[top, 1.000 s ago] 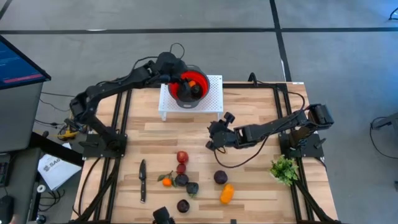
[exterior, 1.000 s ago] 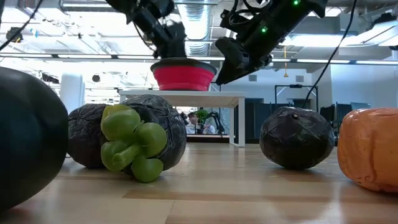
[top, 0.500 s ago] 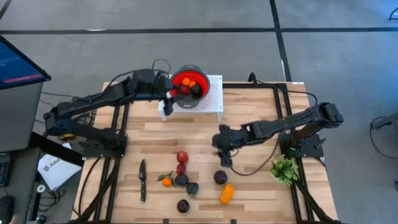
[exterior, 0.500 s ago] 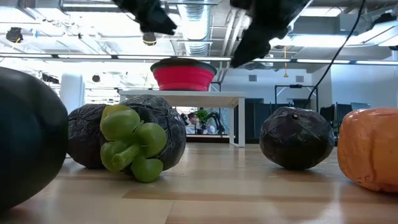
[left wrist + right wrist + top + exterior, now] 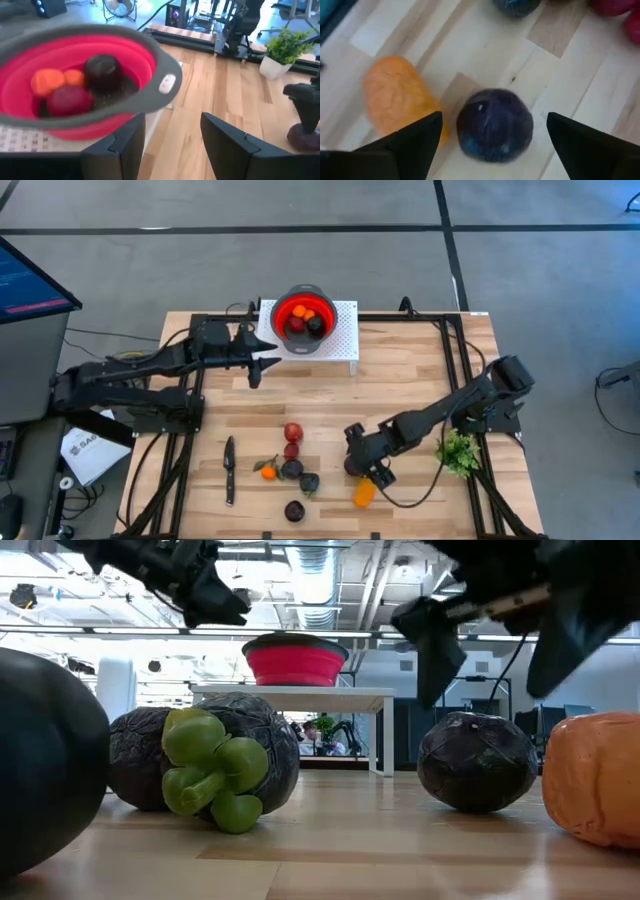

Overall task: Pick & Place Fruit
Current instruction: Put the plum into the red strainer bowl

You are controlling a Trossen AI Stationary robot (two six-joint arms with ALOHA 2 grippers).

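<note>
Fruit is split between two places: three or four pieces already lie in my collapsible red silicone bowl with grey rim [image 5: 303, 318], which stands on a white perforated riser [image 5: 345, 335] at upper centre of the high view. The remainder lies loose on the wooden slatted desk [image 5: 400, 380] at lower centre.

My right pincer [image 5: 490, 142] is spread wide and hangs directly over a dark purple rounded fruit [image 5: 494, 125], one finger on each side, not touching. This straddle sets up a closing grasp. An orange oblong fruit [image 5: 400, 102] lies just beside the purple one, so I judge the nearer finger risks nudging it.

My left pincer [image 5: 172, 140] sits just beside the bowl at upper left of centre in the high view, partly open and holding nothing. I judge it is clear of the bowl.

A red round fruit [image 5: 292, 432] and more dark pieces wait near a slim black knife [image 5: 229, 470].
</note>
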